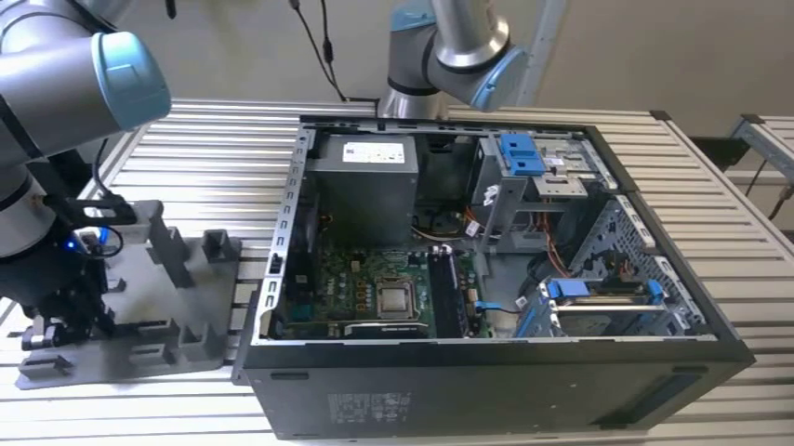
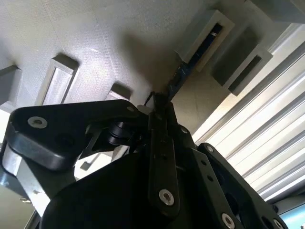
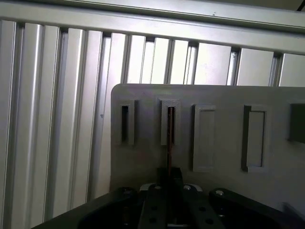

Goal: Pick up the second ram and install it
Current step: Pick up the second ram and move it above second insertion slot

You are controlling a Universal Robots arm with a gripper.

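Observation:
The second ram (image 3: 170,138) is a thin dark stick seen edge-on in both wrist views, also (image 2: 190,59). It runs from a narrow slot of the grey holder (image 3: 224,95) back into my gripper (image 3: 170,174). The fingers (image 2: 161,143) are drawn in tight on the stick's near end. Its far end is still at the slot's mouth. In the exterior view my gripper (image 1: 56,325) hangs low over the grey holder (image 1: 174,307) at the exterior view's left, well apart from the open computer case (image 1: 694,316).
The green motherboard (image 1: 360,288) lies in the case with long black memory slots (image 1: 444,293) beside the processor socket. Raised grey blocks stand on the holder near my gripper. A second arm (image 1: 447,56) stands behind the case. The table is ribbed aluminium (image 3: 47,119).

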